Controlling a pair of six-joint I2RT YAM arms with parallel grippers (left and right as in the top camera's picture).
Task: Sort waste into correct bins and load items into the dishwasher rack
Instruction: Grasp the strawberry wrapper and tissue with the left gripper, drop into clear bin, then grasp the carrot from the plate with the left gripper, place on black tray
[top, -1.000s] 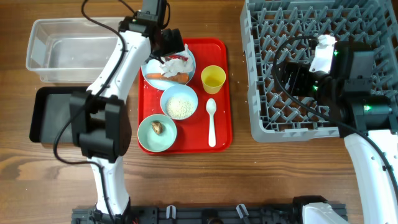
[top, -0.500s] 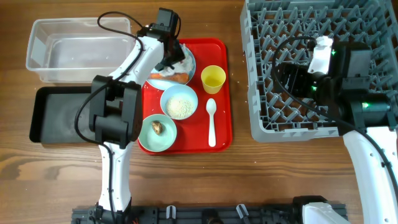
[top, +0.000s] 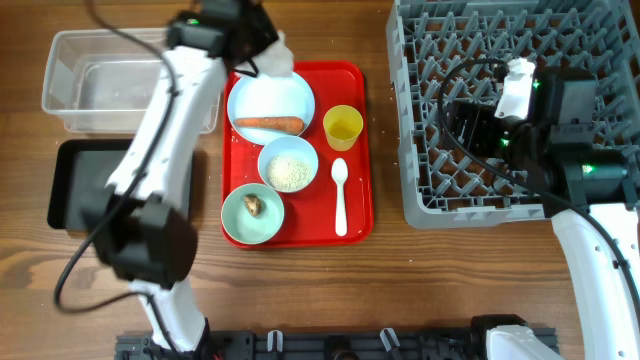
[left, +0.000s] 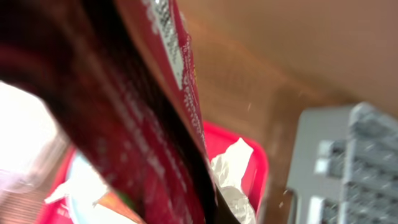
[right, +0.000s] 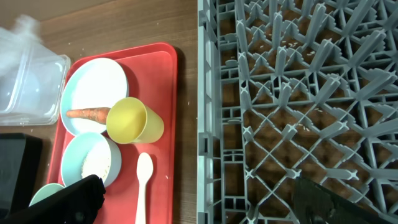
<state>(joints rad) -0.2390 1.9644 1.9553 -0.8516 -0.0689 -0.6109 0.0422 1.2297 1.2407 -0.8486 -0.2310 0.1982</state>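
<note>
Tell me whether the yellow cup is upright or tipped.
Upright: the cup stands on the red tray, its open mouth facing up toward the overhead camera.

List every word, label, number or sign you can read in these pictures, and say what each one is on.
On the red wrapper: a strip of white print runs along it in the left wrist view, too blurred to read.
No other text, number or sign shows in any view.
</note>
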